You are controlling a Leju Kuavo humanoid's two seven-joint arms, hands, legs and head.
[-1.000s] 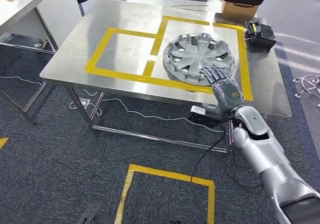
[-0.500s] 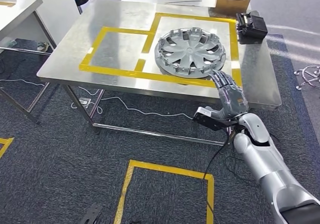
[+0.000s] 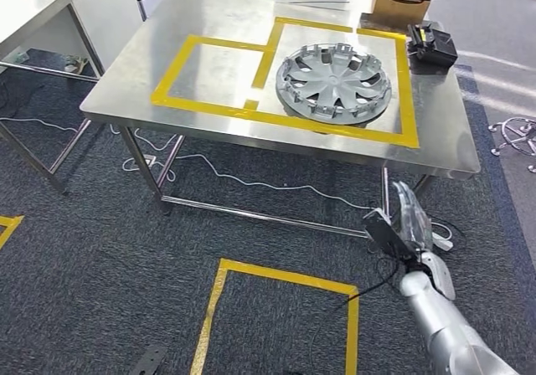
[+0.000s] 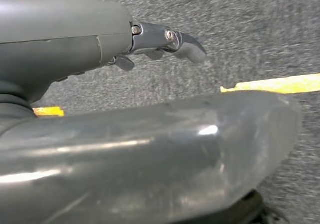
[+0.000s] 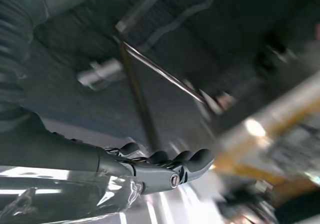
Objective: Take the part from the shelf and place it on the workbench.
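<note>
While the grey hubcap (image 3: 333, 82) lies flat on the steel bench (image 3: 189, 111), inside the right-hand of two squares marked in yellow tape (image 3: 265, 53), the right hand (image 3: 412, 220) hangs below and in front of the bench's near edge, well apart from the hubcap; its fingers (image 5: 177, 160) are stretched out slightly curled and close together, holding nothing; the silver right arm (image 3: 442, 325) comes in from the lower right corner of the head view; the left hand (image 4: 166, 41) hangs over grey carpet (image 3: 95, 266), its fingers likewise extended and holding nothing; a small black box (image 3: 431, 43) sits on the bench's far right corner, outside the tape; a white cable (image 3: 253, 181) trails on the carpet under the bench; another yellow square (image 3: 278, 279) is taped on the carpet in front.
</note>
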